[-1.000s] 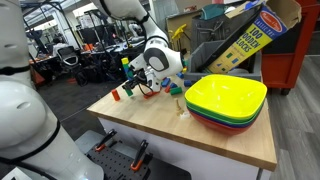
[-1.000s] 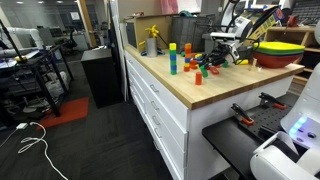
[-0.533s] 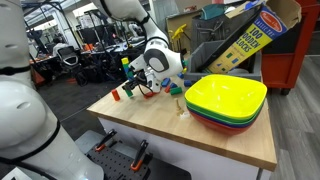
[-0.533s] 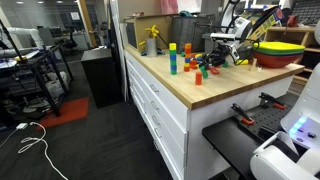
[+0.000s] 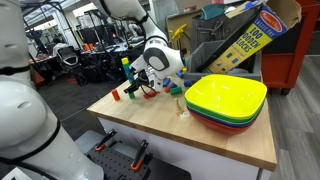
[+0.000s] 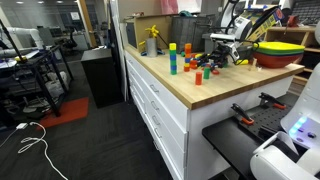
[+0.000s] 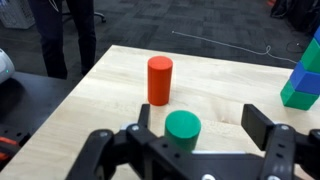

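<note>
The wooden desk [image 5: 175,128], fitted with drawers, carries every item. A nested stack of bowls [image 5: 226,100], yellow on top, occupies one end. In both exterior views the white robot arm [image 5: 160,56] reaches down over a scatter of coloured blocks [image 6: 192,66] near the other end.

In the wrist view the gripper [image 7: 200,122] hangs low over the desk with its fingers [image 7: 262,125] spread wide. A green cylinder [image 7: 182,128] stands upright on the desk between them, nearer one finger and clear of the other. A blue-on-green block stack [image 7: 303,78] stands off to one side. A red cylinder [image 7: 159,80] stands upright just beyond the green one, not touching it.

Status, as judged: the green cylinder rests on the desk unclamped. The fingers bracket it, but nothing is gripped or lifted.
</note>
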Robot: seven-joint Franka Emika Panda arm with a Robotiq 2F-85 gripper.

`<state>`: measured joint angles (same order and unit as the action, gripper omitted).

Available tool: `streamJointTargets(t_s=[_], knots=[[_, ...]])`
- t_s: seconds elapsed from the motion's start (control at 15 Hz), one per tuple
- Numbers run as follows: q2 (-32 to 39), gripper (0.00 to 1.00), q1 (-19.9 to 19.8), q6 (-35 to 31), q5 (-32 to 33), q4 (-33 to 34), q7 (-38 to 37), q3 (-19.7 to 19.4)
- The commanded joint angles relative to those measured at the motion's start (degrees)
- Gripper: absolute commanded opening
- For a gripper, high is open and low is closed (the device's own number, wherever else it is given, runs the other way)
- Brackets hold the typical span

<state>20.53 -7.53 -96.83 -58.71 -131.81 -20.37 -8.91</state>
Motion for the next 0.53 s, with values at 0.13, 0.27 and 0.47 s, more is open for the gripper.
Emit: streamJointTargets(t_s=[0.13,0.27,0.47], knots=[[-9.80,1.00,2.61,-11.41,8.67,-4.56,1.70,-1.14],[-13.35,1.00,2.84,-16.11,12.34,-6.77,1.93,-0.79],[-18.78,1.00,3.00,-23.50,17.80,-10.66,2.20,0.10]])
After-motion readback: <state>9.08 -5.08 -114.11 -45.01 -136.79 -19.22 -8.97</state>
